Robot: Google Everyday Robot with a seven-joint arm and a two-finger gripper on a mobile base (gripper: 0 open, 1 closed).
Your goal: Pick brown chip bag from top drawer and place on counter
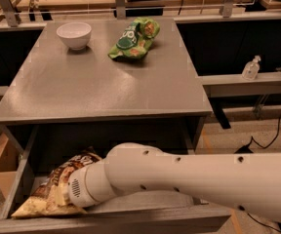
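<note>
The gripper [61,198] is moving low in the top drawer [130,224], against the brown chip bag [52,182] at its left end. Its grip cannot be told, as the arm is covering it.

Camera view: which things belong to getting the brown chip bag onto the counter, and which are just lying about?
For the job: brown chip bag, lying in the open drawer; counter; gripper, down in the drawer at the bag.

Lying about: white bowl and green bag, both on the counter; small bottle on the side ledge.
</note>
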